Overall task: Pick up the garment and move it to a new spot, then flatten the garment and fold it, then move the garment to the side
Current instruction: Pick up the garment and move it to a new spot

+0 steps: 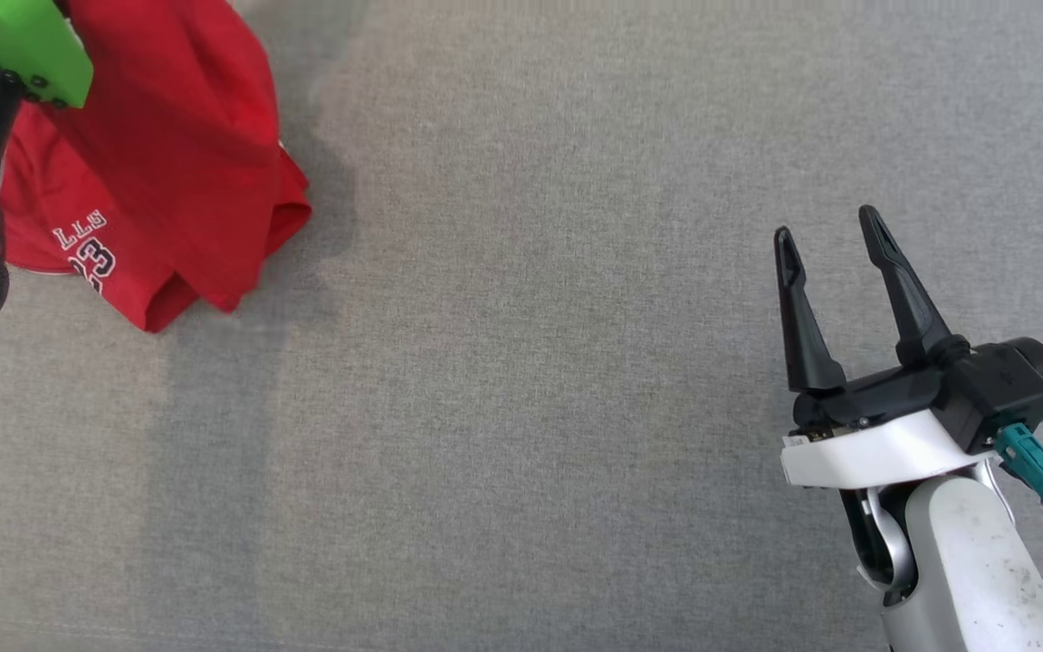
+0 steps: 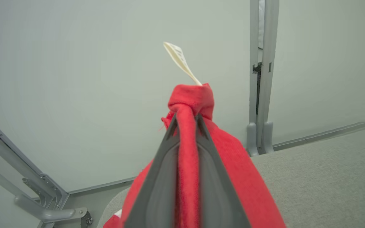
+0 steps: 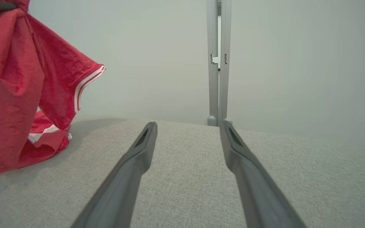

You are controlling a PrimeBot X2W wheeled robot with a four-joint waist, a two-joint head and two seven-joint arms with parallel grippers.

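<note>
One grasp made; step one of three is in hand: pick-up and relocation. Left end effector (image 2: 185, 118) is closed down on a bunched ridge of the red garment (image 2: 187, 104). The cloth is pinched between both fingers (image 2: 160, 177), and a white label (image 2: 179, 58) sticks up past the tips at 12 o'clock. Head view: garment (image 1: 168, 154) at 10 o'clock, draped down from above the frame, its printed lower part resting on the grey bench (image 1: 531, 362). Right wrist view agrees: garment (image 3: 11, 95) hangs at 9 o'clock, striped sleeve (image 3: 87, 79) flared out, lowest folds touching the bench. So it is partly lifted, not clear of the surface. Right end effector (image 1: 827, 224) at 4 o'clock, fingers (image 1: 902, 281) spread wide, holding nothing, well apart from the cloth. Judgement: next move calls for raising the left end effector until the hem comes free, then carrying toward the open bench near centre. Grip is on a small bunch; slip under drag looks possible. Flatten, fold and move-aside not yet begun.
</note>
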